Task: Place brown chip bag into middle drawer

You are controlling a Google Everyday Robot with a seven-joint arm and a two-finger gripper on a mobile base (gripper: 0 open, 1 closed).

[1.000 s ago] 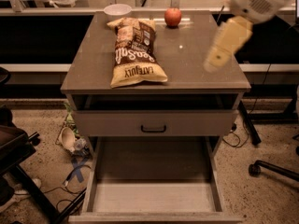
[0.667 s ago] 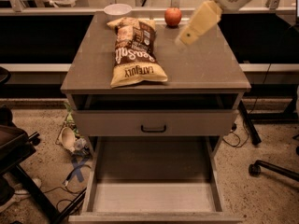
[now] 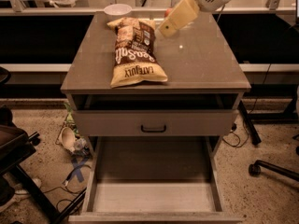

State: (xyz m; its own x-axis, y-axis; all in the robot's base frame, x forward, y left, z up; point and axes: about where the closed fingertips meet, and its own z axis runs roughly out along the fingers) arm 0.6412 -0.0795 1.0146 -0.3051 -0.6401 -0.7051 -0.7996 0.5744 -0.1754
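The brown chip bag lies flat on the left half of the cabinet top, its tan "LATE JULY" band toward the front edge. My gripper hangs above the back middle of the top, just right of the bag's far end and apart from it. The middle drawer is pulled out wide open below, with a pale bare floor and low grey side walls. Above it sits a shut grey drawer front with a small black handle.
A white bowl stands at the back of the cabinet top. A red apple is mostly hidden behind my gripper. A black chair stands at the left and a chair base at the right. Cables lie on the floor.
My gripper has swung left from above the cabinet's right edge to the back middle, near the bag's far end. The bag and drawer have not moved.
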